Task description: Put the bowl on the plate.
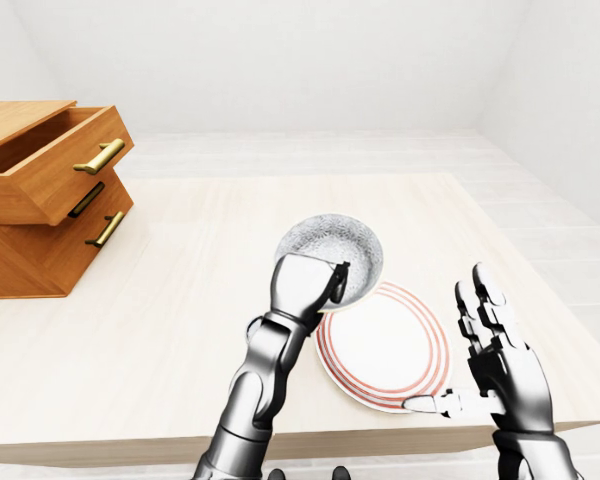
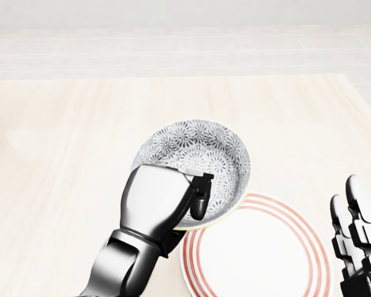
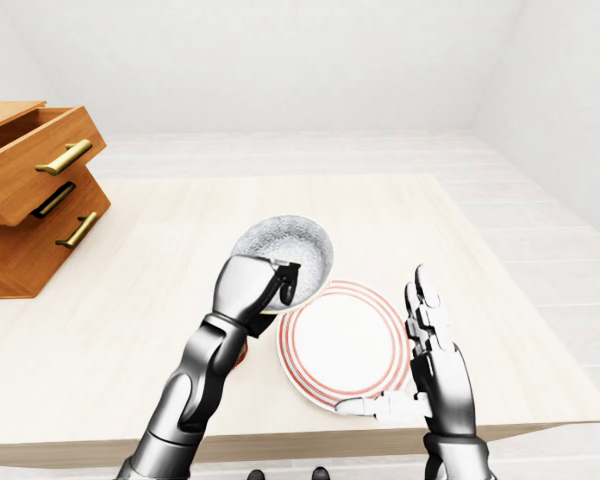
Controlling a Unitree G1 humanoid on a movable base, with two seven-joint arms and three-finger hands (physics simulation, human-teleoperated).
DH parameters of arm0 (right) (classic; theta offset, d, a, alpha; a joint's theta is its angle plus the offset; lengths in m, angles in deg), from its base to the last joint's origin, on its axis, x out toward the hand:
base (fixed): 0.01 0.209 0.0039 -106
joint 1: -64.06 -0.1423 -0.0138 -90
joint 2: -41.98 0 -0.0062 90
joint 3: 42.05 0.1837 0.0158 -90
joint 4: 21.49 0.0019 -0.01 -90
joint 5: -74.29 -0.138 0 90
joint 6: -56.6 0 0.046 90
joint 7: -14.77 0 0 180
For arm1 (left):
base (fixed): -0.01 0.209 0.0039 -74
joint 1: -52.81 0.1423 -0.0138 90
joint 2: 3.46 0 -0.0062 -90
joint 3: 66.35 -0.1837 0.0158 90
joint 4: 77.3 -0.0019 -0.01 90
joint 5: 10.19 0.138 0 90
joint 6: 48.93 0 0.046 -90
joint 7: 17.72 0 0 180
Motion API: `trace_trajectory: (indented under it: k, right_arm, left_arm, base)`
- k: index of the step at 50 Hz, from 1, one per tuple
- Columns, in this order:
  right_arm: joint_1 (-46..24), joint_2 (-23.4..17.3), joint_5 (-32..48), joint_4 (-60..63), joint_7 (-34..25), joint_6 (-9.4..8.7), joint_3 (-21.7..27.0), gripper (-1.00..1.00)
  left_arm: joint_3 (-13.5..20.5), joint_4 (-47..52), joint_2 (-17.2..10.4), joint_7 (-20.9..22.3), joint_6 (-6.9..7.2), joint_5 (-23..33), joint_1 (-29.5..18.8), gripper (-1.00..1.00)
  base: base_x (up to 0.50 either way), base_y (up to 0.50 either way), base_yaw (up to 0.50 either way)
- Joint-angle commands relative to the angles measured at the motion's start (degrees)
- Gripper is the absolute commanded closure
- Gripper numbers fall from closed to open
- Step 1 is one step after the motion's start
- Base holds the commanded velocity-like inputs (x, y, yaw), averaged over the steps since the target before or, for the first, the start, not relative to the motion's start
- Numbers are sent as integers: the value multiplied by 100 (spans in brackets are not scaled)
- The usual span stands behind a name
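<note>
Bench (image 1: 180, 300): pale wood, fills the lower half of both eye views, with light floor beyond its top edge.

Drawer cabinet (image 1: 30, 230): wooden with brass handles, at the far left of the left-eye view. Its top drawer (image 1: 60, 165) is pulled open; the two below are closed.

Plate (image 2: 260, 253): white with red rings round the rim, flat on the bench at the lower right of the head view and near the bench's bottom edge.

Bowl (image 2: 216, 154): grey flower pattern inside, mouth upward, well apart from the cabinet. You have it at the plate's upper left, with its lower-right side overlapping the plate's ringed rim in the head view. You cannot tell from these views whether it touches the plate.

Your left hand (image 2: 157, 204): clamped on the bowl's near rim. The palm wraps the outside wall and one dark-tipped finger (image 2: 199, 201) hooks over the edge into the bowl.

Your right hand (image 1: 500, 350): wide and holding nothing, just beside the plate's right edge. Its fingers (image 1: 485, 290) stand straight up and the thumb points left, over the plate's lower-right rim in the left-eye view.
</note>
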Motion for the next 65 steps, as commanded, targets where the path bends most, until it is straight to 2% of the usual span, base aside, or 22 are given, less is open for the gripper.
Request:
trace_trajectory:
  k: [1,11,12,18,27,54,58,65]
  right_arm:
    - [-19,97,-2,-156,-214,0,145,-100]
    - [-138,90,31,-601,-272,0,224,-100]
    - [-133,92,23,-633,-284,0,230,-100]
    - [-191,65,-24,-866,-318,0,293,-100]
    - [-116,91,-180,-833,-460,0,414,-100]
    - [-11,426,-410,-462,-905,0,901,-100]
    - [62,474,-643,-268,-1015,0,1066,-100]
    - [-10,592,-650,-332,-1194,0,1226,-100]
  left_arm:
    - [-503,149,204,-403,0,38,391,100]
    - [-833,-319,245,-909,0,210,570,100]
    - [-891,-501,267,-1138,0,277,549,100]
    - [-1081,-801,309,-1443,0,465,613,100]
    - [-1237,-1117,525,-1613,0,680,504,100]
    - [-1053,-2311,732,-2177,0,853,60,100]
    - [-1049,-2401,778,-2223,0,869,42,100]
    - [-963,-2967,813,-2608,0,915,-147,100]
  base:
    - [0,0,0]
    - [0,0,0]
    - [0,0,0]
    - [0,0,0]
    - [0,0,0]
    - [0,0,0]
    - [0,0,0]
    - [0,0,0]
